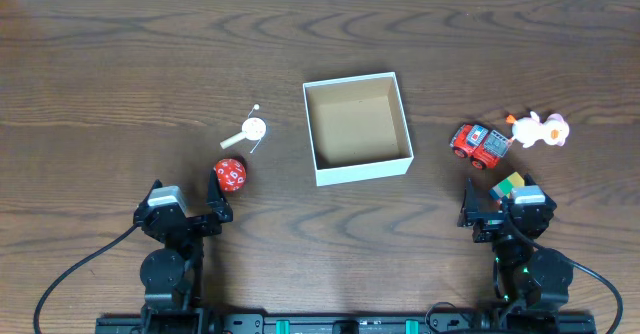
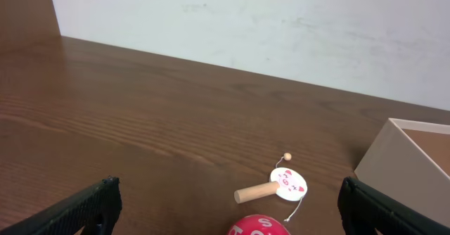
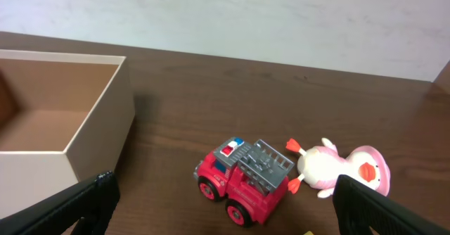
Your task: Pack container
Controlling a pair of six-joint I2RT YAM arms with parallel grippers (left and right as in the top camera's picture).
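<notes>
I see left fingers and right fingers released; container sits forward, between both pairs.

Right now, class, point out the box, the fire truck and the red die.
box (image 1: 365, 170), overhead view, front white wall.
fire truck (image 3: 267, 166), right wrist view, grey ladder.
red die (image 1: 231, 174), overhead view, top face.

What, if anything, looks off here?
Only minor things: the duck lies tipped on its back beside the fire truck, and the container sits slightly askew. No spill or damage visible.
</notes>
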